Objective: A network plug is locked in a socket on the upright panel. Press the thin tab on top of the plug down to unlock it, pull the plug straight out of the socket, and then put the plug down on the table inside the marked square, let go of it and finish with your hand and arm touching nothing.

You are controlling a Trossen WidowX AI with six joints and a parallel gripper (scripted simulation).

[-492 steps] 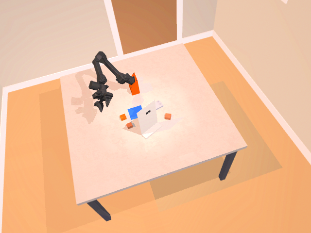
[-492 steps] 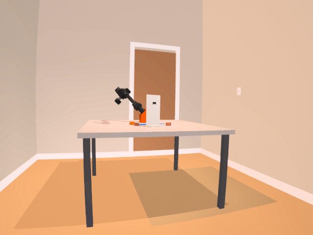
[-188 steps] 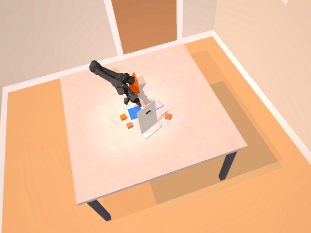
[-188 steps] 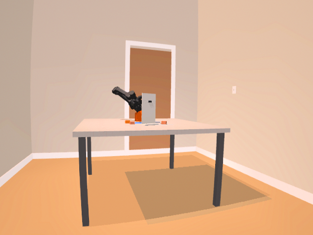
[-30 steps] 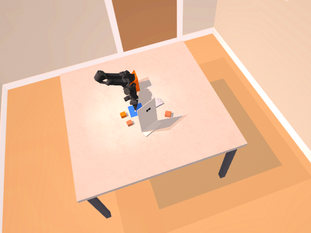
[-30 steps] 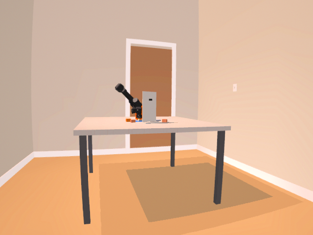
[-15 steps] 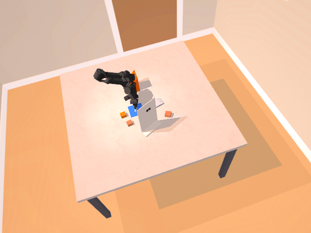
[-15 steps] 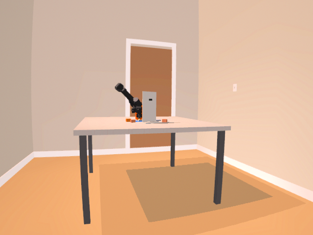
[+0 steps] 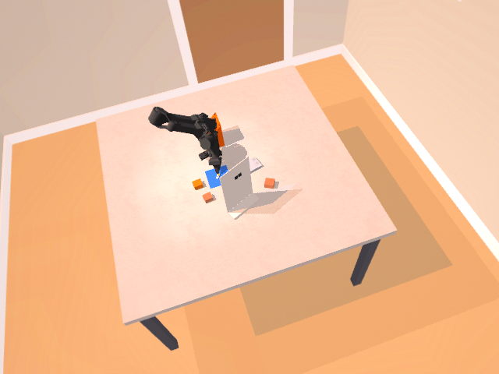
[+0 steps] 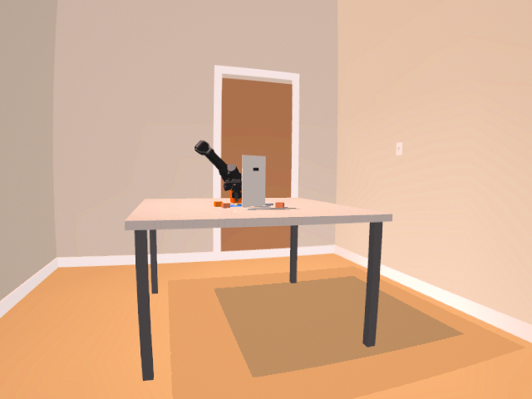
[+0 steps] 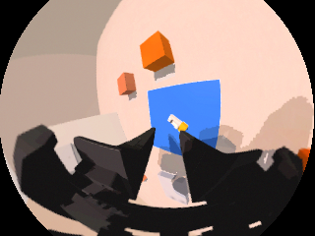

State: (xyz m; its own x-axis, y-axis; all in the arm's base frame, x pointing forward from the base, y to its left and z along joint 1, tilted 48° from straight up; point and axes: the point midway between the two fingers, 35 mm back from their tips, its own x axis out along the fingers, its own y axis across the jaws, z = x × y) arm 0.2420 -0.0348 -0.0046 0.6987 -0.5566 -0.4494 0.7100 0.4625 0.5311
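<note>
The small plug (image 11: pixel 177 121) (image 9: pixel 217 176), white with a yellow end, is out of the socket and lies slantwise over the blue marked square (image 11: pixel 197 98) (image 9: pixel 213 181), inside its outline. My gripper (image 11: pixel 167 132) is open, with a gap between its black fingertips. They are low over the square. The plug's yellow end is close by the right fingertip in the wrist view; whether they touch I cannot tell. The grey upright panel (image 9: pixel 235 188) (image 10: pixel 253 184) stands beside the square, with dark openings (image 9: pixel 238 175) high on it.
An orange block (image 9: pixel 197 184) (image 10: pixel 218 204) (image 11: pixel 157 51) and a salmon block (image 9: pixel 207 197) (image 11: pixel 126 84) lie beside the square. Another salmon block (image 9: pixel 269 182) (image 10: pixel 279 204) and a pale flat plate (image 9: pixel 255 164) lie beyond the panel. An orange upright piece (image 9: pixel 220 135) is by the arm.
</note>
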